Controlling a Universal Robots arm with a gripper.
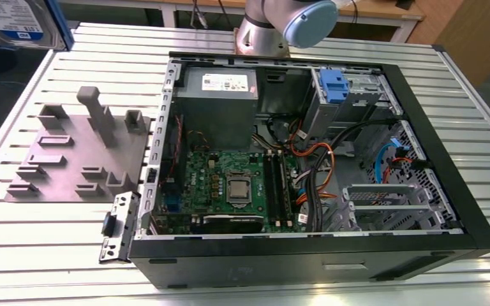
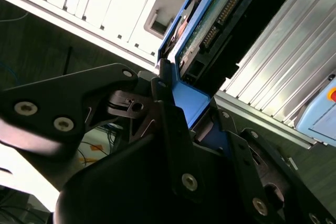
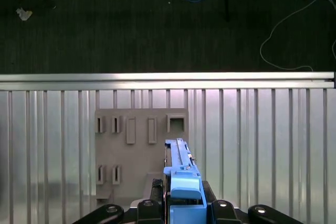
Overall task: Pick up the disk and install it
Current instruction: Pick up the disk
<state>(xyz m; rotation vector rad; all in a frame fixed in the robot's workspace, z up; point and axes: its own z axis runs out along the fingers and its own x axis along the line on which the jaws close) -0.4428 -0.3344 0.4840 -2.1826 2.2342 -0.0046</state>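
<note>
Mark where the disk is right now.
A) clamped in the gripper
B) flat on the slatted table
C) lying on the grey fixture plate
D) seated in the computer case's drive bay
A: in the first wrist view the gripper is shut on the disk, holding it on edge above the grey fixture plate.

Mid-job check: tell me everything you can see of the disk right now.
The disk is a flat silver-grey metal drive with a white-and-blue label, framed by blue plastic rails. The second wrist view shows its green circuit board and connector pins along one end. The gripper is shut on its blue end tab, holding it lifted off the slatted table, outside the open computer case, at the exterior view's upper left.
</note>
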